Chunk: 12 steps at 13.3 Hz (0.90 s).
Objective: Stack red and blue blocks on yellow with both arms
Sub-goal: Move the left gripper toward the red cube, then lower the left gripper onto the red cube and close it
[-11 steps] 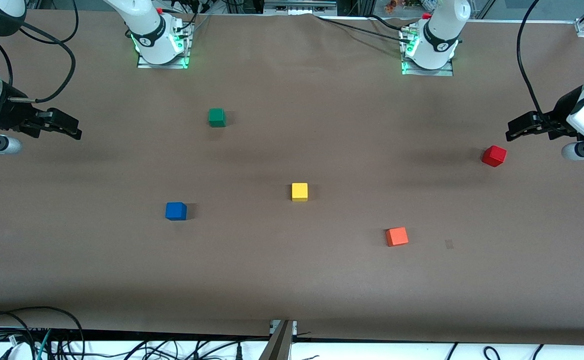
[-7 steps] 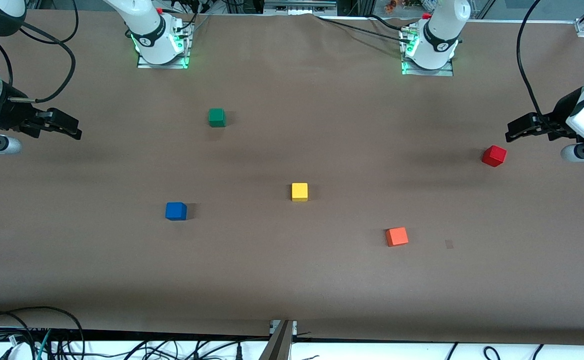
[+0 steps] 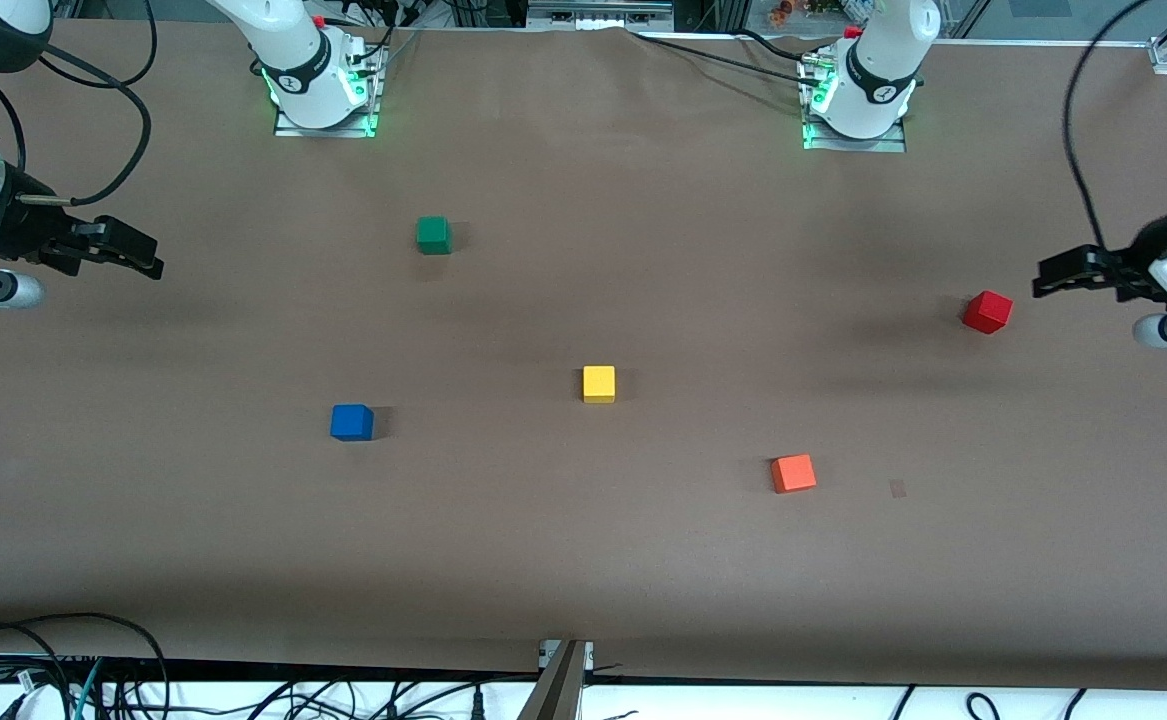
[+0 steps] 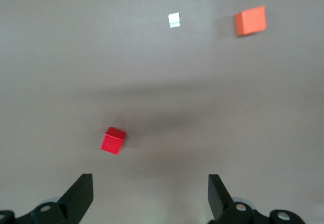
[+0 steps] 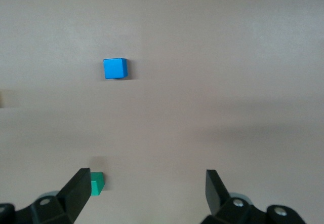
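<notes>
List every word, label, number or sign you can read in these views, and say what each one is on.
No readable text in any view.
Right arm base: a small dark round mark on its collar, too small to read.
Left arm base: the same kind of mark, too small to read.
Red cube, blue cube, yellow cube, green cube, orange cube: plain faces, no markings.
White scrap on the table: blank as far as shows.

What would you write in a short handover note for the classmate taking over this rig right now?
Left gripper: open, empty, in the air at the left arm's end of the table, beside the red block.
Right gripper: open, empty, waiting at the right arm's end.
Yellow block: mid-table, nothing on it.
Blue block: toward the right arm's end.
Done: nothing stacked.
Left: stack red and blue on yellow.
</notes>
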Each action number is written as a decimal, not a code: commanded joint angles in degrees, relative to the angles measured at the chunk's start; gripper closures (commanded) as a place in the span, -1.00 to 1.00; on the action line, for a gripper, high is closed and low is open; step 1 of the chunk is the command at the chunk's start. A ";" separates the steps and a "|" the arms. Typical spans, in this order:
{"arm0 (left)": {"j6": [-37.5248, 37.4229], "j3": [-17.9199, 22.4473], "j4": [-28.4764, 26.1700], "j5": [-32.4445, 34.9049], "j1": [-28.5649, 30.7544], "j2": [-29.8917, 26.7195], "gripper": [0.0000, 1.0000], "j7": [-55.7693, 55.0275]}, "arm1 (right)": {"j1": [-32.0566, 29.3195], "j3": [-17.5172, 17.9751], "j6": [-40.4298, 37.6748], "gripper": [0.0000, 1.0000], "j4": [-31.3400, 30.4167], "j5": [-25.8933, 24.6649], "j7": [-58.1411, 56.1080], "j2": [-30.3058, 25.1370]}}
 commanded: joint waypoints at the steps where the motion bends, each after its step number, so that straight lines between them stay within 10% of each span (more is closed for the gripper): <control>1: -0.04 -0.33 1.64 0.88 3.84 5.83 -1.00 9.22 | -0.88 0.86 -0.69 -0.99 -0.15 -0.11 0.38 -0.65; 12: 37.11 -0.68 -29.01 5.28 12.72 6.74 -1.00 31.64 | -0.88 0.86 -0.60 -0.99 -0.15 -0.11 0.38 -0.65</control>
